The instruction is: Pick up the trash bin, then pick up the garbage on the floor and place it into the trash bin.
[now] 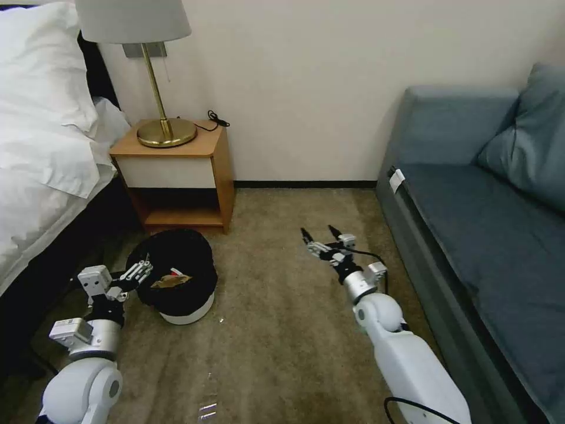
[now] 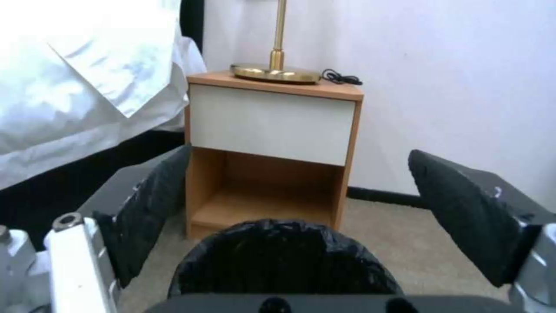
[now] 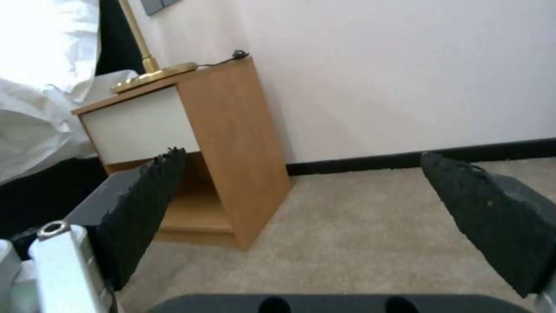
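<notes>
Trash bin [image 1: 187, 309] stands on the carpet, lower left of the head view, before the nightstand [image 1: 176, 171]; brown and red-white litter [image 1: 172, 280] lies inside its black liner. Left claw [image 1: 141, 270] spread at the bin's rim. Right claw [image 1: 321, 235] spread above bare carpet, centre frame.

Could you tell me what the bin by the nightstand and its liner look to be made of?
The small round white bin looks like smooth plastic, judging by its even, slightly glossy wall. Its crinkled black liner seems thin plastic film, wrinkled and faintly shiny.

Trash bin [image 2: 284, 261] base in view
</notes>
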Controlling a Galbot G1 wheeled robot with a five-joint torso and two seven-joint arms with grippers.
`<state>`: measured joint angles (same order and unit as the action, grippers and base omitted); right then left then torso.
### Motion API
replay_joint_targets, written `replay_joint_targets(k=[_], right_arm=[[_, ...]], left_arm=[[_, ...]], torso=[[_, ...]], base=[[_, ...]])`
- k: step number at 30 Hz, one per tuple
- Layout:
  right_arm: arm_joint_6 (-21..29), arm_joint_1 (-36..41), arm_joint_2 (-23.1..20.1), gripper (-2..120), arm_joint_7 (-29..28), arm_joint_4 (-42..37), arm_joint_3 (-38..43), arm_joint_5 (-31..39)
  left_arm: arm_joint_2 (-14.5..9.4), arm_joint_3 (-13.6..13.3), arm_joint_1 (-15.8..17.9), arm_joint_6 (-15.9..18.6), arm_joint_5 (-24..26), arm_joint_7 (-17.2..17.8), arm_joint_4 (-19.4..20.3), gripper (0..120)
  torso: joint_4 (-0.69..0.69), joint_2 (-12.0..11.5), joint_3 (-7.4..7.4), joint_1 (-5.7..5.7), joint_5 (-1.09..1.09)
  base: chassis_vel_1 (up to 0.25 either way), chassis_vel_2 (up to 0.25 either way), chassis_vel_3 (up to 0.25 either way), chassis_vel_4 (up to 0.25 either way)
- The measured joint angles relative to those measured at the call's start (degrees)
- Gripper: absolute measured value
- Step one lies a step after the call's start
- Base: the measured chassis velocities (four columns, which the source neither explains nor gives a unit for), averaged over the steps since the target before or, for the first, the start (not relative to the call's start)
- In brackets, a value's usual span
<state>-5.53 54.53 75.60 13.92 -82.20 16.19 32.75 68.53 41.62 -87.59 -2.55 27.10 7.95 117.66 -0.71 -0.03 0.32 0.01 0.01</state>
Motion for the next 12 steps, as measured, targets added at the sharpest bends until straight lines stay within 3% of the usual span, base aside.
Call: replay_joint_targets(k=[12], right_arm=[[0.0, 0.0, 0.0, 100, 0.2, 0.0, -0.1, 0.0]], left_arm=[[0.0, 0.0, 0.1, 0.1, 0.0, 0.1, -0.2, 100]], torso=[[0.01, 0.0, 0.00, 0.00, -0.01]], base=[[0.000, 0.000, 0.000, 0.000]])
